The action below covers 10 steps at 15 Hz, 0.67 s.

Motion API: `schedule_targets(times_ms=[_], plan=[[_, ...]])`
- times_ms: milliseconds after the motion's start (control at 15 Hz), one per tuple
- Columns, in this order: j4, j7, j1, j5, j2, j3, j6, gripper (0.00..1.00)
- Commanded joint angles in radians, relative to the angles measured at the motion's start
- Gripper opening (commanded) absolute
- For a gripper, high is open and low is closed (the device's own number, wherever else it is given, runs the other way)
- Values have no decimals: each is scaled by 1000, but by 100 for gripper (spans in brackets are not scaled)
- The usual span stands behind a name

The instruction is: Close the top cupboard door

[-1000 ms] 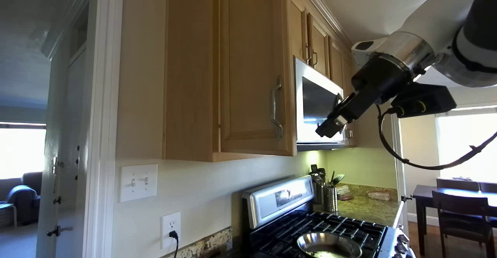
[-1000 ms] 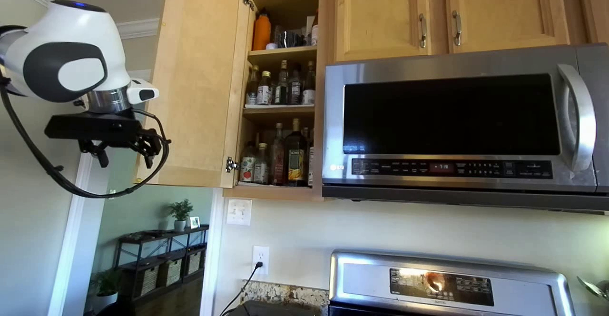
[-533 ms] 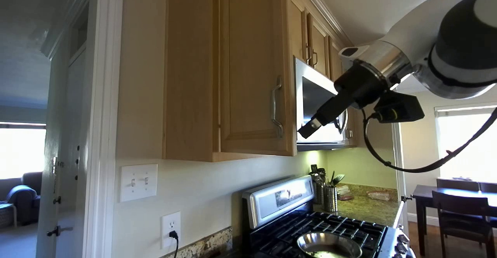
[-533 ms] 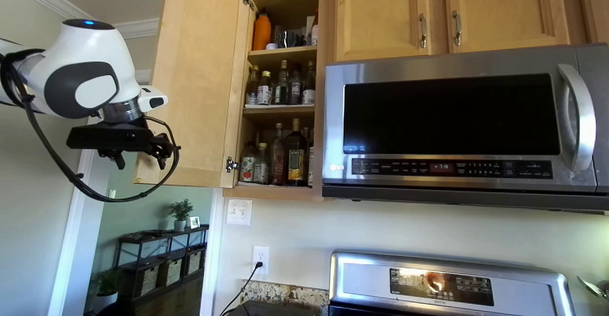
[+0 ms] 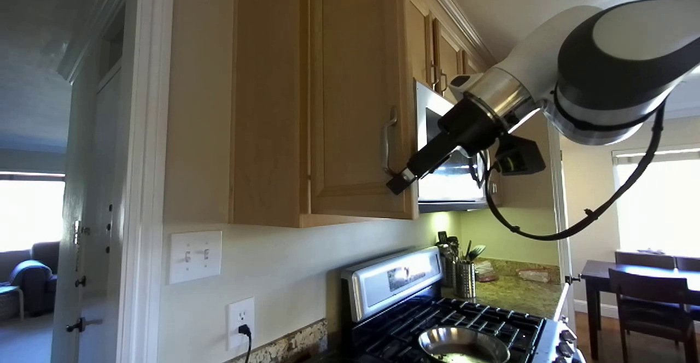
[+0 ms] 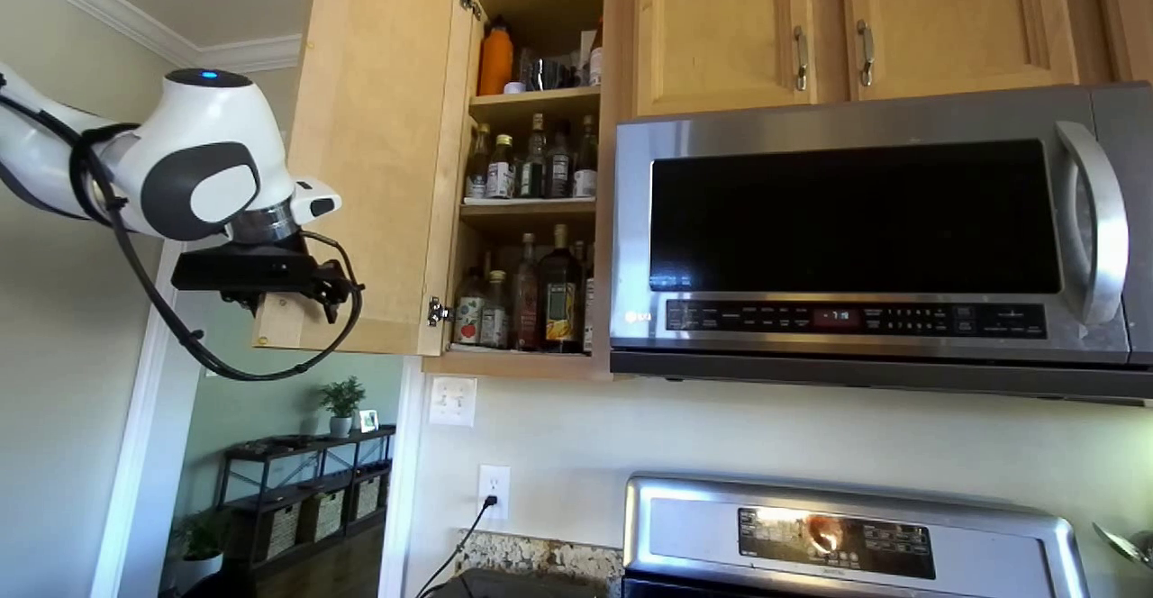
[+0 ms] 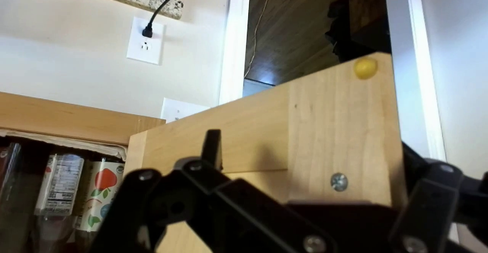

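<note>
The light-wood cupboard door (image 6: 378, 130) stands wide open and shows its inner face; the open cupboard beside it holds bottles. In an exterior view the door (image 5: 353, 78) shows its outer face and metal handle (image 5: 386, 147). My gripper (image 7: 312, 156) is open, with its jaws astride the door's free edge near the lower corner. One finger (image 7: 212, 148) is on the inner side, apart from the face; the other is partly hidden behind the door edge. The gripper also shows in both exterior views (image 5: 399, 181) (image 6: 290, 306), low on the door. Contact cannot be told.
A microwave (image 6: 856, 220) hangs right of the cupboard, above a stove (image 5: 448, 308) with a metal pan (image 5: 464, 345). Bottles (image 6: 560, 287) stand on the cupboard shelves. A cable (image 6: 261, 373) loops below my wrist. A doorway lies behind the open door.
My arm has moved toward the door, and the gripper has come from apart from it to astride its free edge. The door has not visibly moved.
</note>
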Motion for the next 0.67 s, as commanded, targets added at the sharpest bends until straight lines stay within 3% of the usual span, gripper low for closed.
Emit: schedule_targets(times_ms=[0, 267, 400, 600], plan=[[37, 14, -10, -47, 39, -25, -22, 100], [38, -45, -42, -114, -23, -79, -191, 100], [51, -69, -89, -159, -55, -112, -284, 100], [61, -71, -186, -224, -70, -155, -322, 100]])
